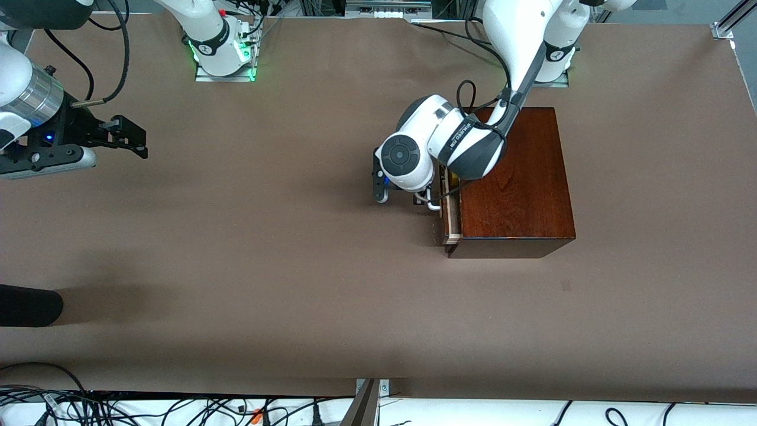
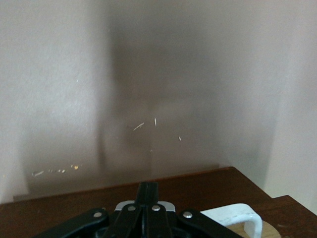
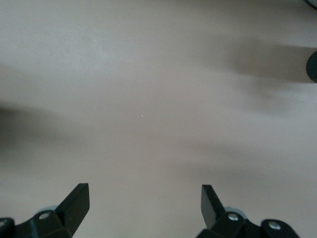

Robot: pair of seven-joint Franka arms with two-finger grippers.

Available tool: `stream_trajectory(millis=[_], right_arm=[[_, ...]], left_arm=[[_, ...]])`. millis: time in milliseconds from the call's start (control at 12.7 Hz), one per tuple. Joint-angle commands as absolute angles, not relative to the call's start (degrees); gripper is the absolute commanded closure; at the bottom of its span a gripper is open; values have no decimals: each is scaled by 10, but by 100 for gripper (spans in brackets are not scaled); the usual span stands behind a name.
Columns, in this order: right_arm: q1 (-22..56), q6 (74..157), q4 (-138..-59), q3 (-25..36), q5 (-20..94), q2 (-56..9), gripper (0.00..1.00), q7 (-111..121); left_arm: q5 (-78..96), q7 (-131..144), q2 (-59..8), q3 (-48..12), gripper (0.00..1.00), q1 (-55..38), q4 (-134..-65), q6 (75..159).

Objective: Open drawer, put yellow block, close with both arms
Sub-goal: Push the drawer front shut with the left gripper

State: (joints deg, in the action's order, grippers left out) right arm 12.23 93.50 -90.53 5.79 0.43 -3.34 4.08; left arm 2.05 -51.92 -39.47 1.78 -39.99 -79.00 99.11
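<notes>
The dark reddish-brown wooden box [image 1: 520,177] stands near the left arm's base. Its drawer [image 1: 452,222] is out by a narrow gap toward the right arm's end of the table, and its pale rim shows. A sliver of the yellow block [image 1: 452,177] shows in that gap, mostly hidden under the left arm's wrist. My left gripper [image 1: 421,200] is shut and empty, with its fingertips [image 2: 147,191] at the dark drawer front beside the white handle [image 2: 237,215]. My right gripper [image 1: 133,139] is open and empty [image 3: 143,198], and it waits above bare table at the right arm's end.
A black rounded object [image 1: 29,305] lies at the table's edge at the right arm's end, nearer the front camera, and it also shows in the right wrist view [image 3: 312,67]. Cables run along the table's front edge [image 1: 177,408].
</notes>
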Motion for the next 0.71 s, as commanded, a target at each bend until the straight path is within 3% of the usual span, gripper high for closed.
stream_trajectory(millis=[0,632], right_arm=[[124,932,-899,57,13,-31,0,30],[124,933,-899,59,13,-33,0,31]], left_arm=[[7,-533,-377,30,100,-396,-797,976],[3,-534,-377,30,100,-381,-797,965]])
